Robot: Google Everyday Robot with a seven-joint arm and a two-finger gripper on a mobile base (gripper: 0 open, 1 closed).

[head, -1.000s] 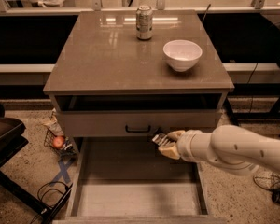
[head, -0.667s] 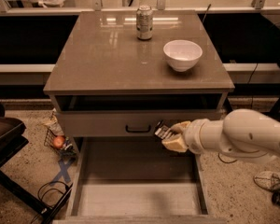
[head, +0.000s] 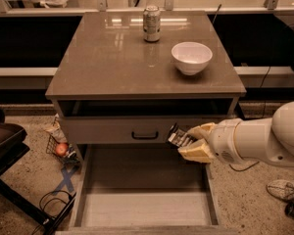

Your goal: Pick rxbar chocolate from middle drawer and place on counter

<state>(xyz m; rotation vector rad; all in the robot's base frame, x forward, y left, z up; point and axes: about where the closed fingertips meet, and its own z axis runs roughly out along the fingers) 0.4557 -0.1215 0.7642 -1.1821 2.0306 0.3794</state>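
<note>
End effector (head: pixel 188 142) is closed on the rxbar chocolate (head: pixel 178 136), its beige fingers (head: pixel 196 153) pinching the dark wrapper from above and below. The bar hangs tilted, just in front of the right part of the handled drawer front (head: pixel 112 130), beside the black handle (head: pixel 144 135). It is above the pulled-out middle drawer (head: pixel 142 204), clear of the drawer floor. The white arm (head: pixel 264 141) reaches in from the right. Higher up, the table (head: pixel 112 62) carries a white bowl (head: pixel 191 58) near its right edge and a can (head: pixel 151 23) toward the back.
</note>
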